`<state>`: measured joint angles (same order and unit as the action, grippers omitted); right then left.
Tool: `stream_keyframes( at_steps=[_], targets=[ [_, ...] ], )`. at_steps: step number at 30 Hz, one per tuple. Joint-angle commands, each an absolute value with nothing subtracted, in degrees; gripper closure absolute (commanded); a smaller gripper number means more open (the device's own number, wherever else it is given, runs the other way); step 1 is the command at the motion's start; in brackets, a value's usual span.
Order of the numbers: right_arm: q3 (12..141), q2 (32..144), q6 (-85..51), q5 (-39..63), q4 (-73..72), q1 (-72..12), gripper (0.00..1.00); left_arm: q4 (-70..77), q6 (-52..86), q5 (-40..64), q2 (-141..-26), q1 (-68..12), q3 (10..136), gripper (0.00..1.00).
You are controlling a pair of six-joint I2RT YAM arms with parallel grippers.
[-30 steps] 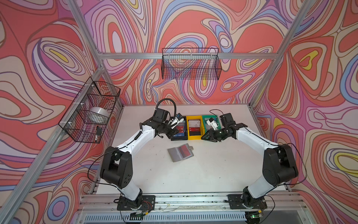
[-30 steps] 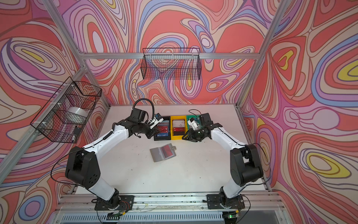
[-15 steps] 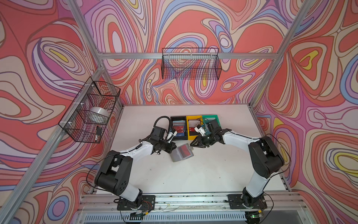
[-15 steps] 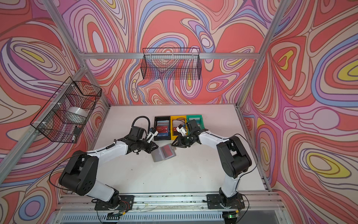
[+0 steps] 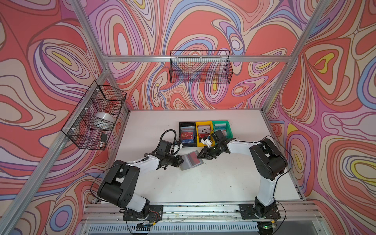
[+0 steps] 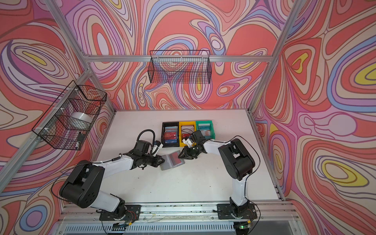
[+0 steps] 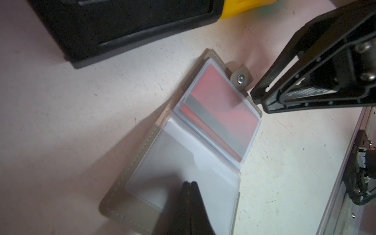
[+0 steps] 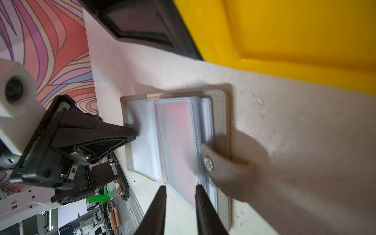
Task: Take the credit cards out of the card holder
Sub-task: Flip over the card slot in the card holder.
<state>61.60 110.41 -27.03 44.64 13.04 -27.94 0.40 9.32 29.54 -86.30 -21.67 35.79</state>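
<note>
Count: one card holder (image 5: 191, 162) is lying open on the table (image 5: 203, 183), right between the two grippers' tips. One red card (image 7: 221, 107) is showing in it, inside a clear sleeve on the half nearer the right gripper (image 8: 181, 189). Three bins are sitting in a row beyond both grippers: black bin (image 5: 181, 124), yellow bin (image 5: 203, 123), green bin (image 5: 220, 122). Two wire baskets are hanging on the walls: back basket (image 5: 200, 67), side basket (image 5: 95, 116). The left gripper (image 7: 189, 184) is sitting fully closed, holding nothing, tips resting on the empty sleeve half. The right gripper is standing partly open, clamping nothing, fingers (image 8: 160, 195) straddling the edge of the red card's sleeve. Only the top views are showing inside the black bin: a red VIP card (image 5: 186, 134) and a blue VIP card (image 5: 187, 141), lettering upside down. Only the wrist views are resolving the snap tab (image 7: 241, 76), just beside the right gripper's tips.
</note>
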Motion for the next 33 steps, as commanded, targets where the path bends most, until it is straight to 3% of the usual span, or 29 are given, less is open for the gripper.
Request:
stream_keyframes(
  at_steps=[1, 12, 22, 33],
  targets=[
    [62.1, 112.3, -26.1, 43.9, 12.4, -28.3, 0.72, 1.0, 10.0, 28.3, -86.9, -21.5, 35.5, 1.0],
    [63.2, 113.3, -26.4, 43.9, 12.4, -29.6, 0.72, 1.0, 11.3, 28.0, -89.6, -21.5, 36.4, 1.0],
    [64.7, 107.8, -24.2, 38.5, 18.2, -29.7, 0.72, 0.6, 11.5, 28.3, -90.6, -21.5, 36.8, 1.0],
    [65.1, 110.0, -24.6, 40.5, 16.7, -30.3, 0.72, -0.3, 11.3, 27.9, -91.7, -21.8, 37.7, 1.0]
  ],
)
